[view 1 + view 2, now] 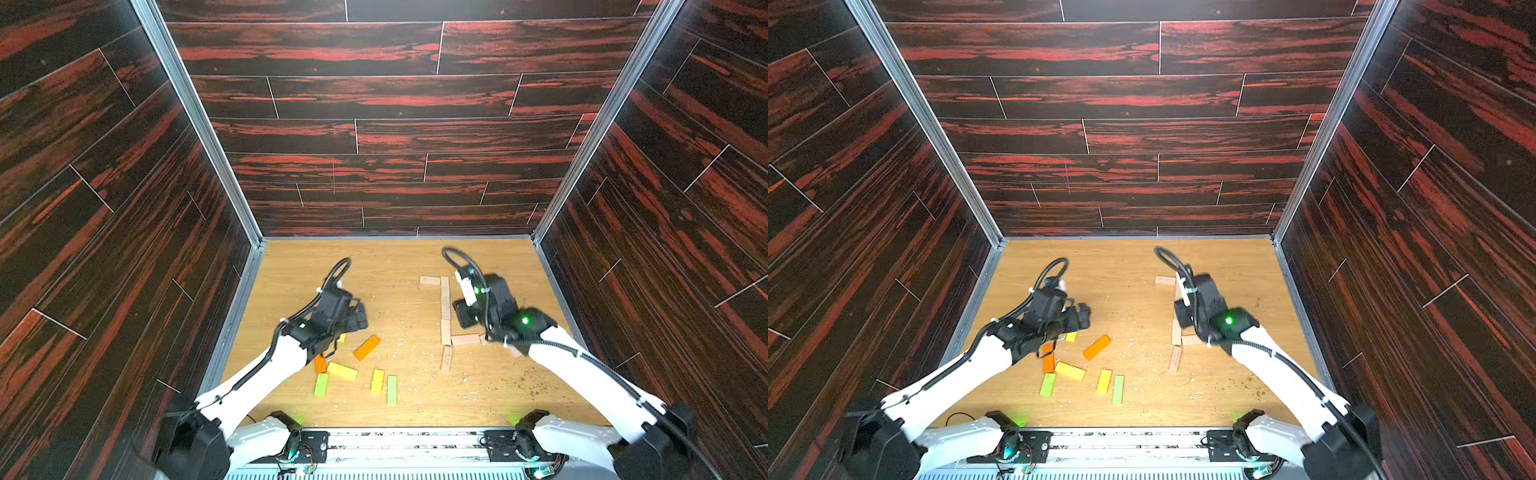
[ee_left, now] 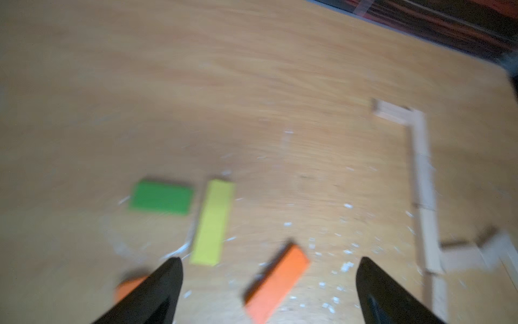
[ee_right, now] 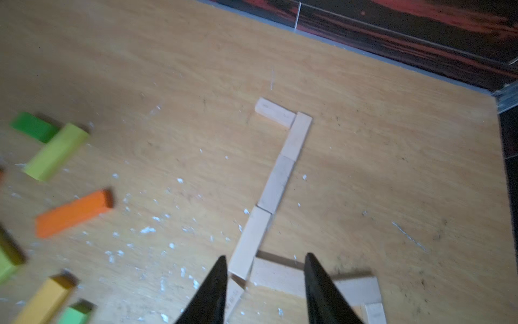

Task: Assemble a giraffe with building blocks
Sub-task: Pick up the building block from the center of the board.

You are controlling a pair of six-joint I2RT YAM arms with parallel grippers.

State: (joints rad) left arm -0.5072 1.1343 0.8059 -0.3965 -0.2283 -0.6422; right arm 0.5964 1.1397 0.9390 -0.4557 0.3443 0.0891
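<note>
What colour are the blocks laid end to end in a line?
Plain pale wood; the line of blocks shows best in the right wrist view.

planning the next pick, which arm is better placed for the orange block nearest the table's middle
Left. The open left gripper hovers beside that orange block, seen between its jaws; the right gripper is over the pale blocks, farther off.

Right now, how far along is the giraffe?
Done: laid flat in plain wood are a head plank, a three-plank neck, two body planks and two leg planks. In hand: nothing; the left gripper hangs open near the coloured planks, the right gripper over the body planks. Left: probably more legs; the coloured planks lie scattered, unused.
</note>
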